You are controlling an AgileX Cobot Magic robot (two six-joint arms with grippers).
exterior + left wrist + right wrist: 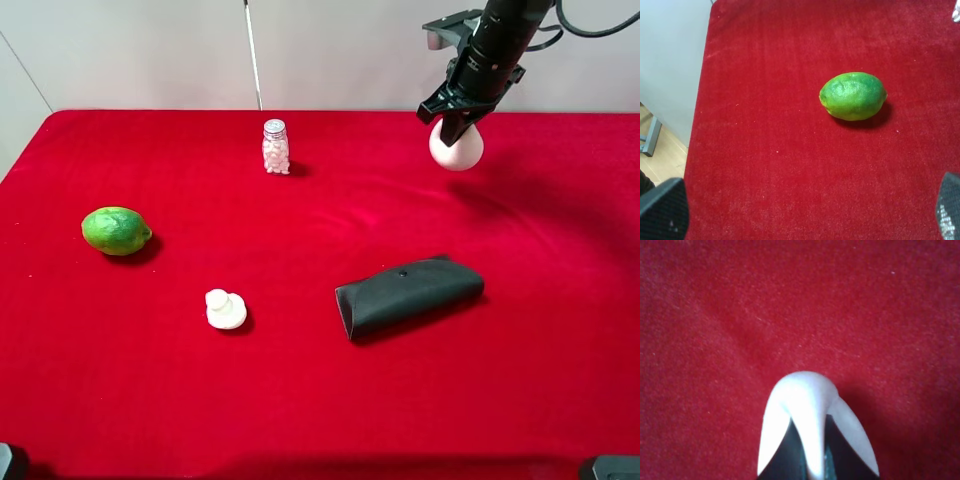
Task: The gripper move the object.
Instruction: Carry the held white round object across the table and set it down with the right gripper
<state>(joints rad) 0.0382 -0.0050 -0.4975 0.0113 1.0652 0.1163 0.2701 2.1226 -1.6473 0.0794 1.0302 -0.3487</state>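
Observation:
My right gripper (455, 118), a black claw on a black arm, is shut on the object (457, 148), a small off-white rounded lump, at the back right of the red cloth. In the right wrist view the black fingers (790, 455) pinch the object's narrow raised part, one on each side, low over the cloth. I cannot tell whether the object touches the cloth. My left gripper (805, 215) is open and empty; only its two fingertips (662, 210) show, wide apart, at the cloth's left side, short of the lime.
A green lime (116, 230) lies at the left and also shows in the left wrist view (853, 96). A small glass jar of white pellets (275, 147) stands at the back middle. A white stacked-disc piece (225, 308) and a black folded pouch (408, 294) lie nearer the front.

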